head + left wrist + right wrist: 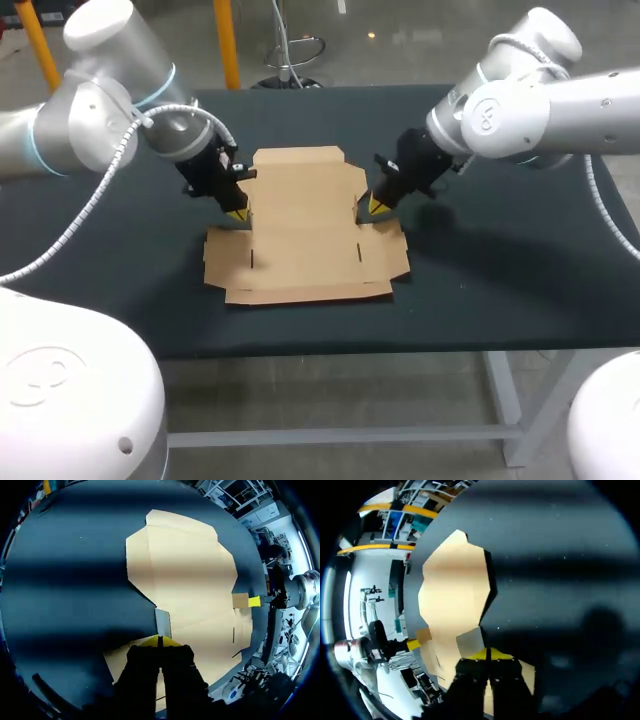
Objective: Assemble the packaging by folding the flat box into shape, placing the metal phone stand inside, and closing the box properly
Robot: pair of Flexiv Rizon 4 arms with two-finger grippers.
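Folding looks barely begun: the flat box [300,225] lies unfolded on the table [500,280]. At the box's left edge sits our left gripper [237,213], at its right edge our right gripper [376,205]. Both have their tips pressed together; we cannot tell if they pinch the side flaps. Next, we judge, those flaps need lifting upright.

The flat box [300,225] lies spread out on the middle of the tabletop [500,290], running from the near side towards the far side. The left hand [237,213] is down at the box's left edge, about halfway along, with the left side flap [162,622] standing just ahead of its tips. Opposite it, the right hand [375,206] is at the right edge, with the right side flap [470,641] just ahead of its tips. The box lies between the two hands. The left arm [100,120] and right arm [540,100] each come in from their own far corner.
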